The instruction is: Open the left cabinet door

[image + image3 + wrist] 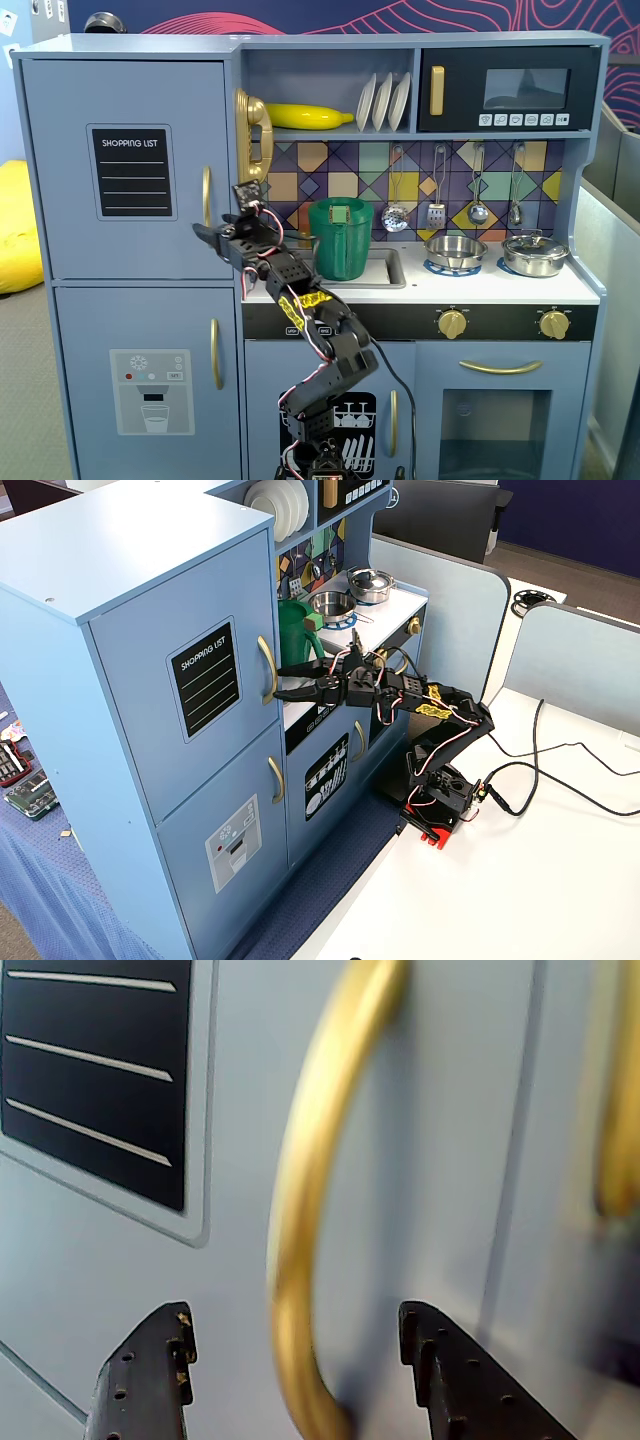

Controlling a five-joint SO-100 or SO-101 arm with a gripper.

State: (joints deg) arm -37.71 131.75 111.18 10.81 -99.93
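The left cabinet door [65, 200] is blue-grey with a black "SHOPPING LIST" panel [132, 172] and a vertical gold handle [207, 195], and it looks shut flush. My gripper [203, 233] reaches the lower end of that handle. In the wrist view the gripper [295, 1325] is open, one black finger [150, 1370] left of the gold handle [300, 1210] and the other to its right, neither touching it. In a fixed view the door [130, 650], handle [268, 668] and gripper [280, 683] show from the side.
Below is the blue-grey door with the water-dispenser graphic [150, 390] and its own gold handle [214, 352]. A green pitcher [340, 238] stands in the sink just right of the arm. A gold toy phone [252, 135] hangs beside the door edge. The small dishes door [352, 432] is behind the arm base.
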